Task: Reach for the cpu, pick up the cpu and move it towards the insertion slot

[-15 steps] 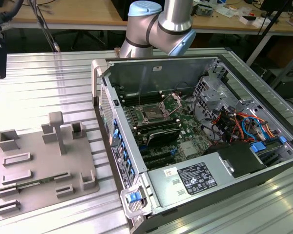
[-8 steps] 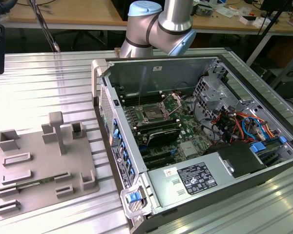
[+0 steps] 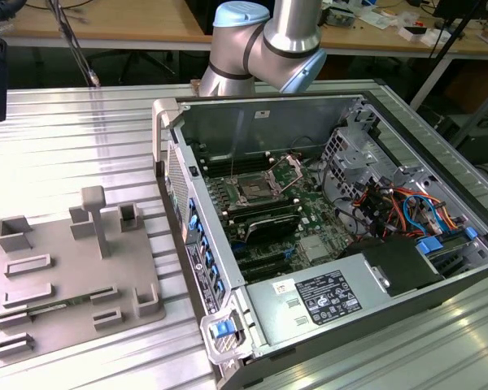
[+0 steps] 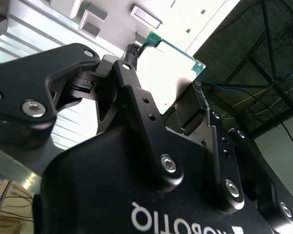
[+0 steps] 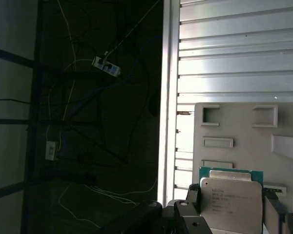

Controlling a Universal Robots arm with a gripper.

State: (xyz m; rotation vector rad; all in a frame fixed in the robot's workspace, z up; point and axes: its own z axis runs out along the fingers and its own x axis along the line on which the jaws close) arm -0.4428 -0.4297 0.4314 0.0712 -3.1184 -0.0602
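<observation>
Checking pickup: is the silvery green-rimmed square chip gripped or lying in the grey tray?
Gripped: the black gripper clamps the silvery square chip, grey plastic tray behind it.

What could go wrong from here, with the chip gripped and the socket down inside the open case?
1. The gripper holds the cpu only by two opposite edges. It could tilt or slip, and the table edge looks close by.
2. The insertion slot lies low in the computer case, near cables. The gripper may catch something going in.
</observation>
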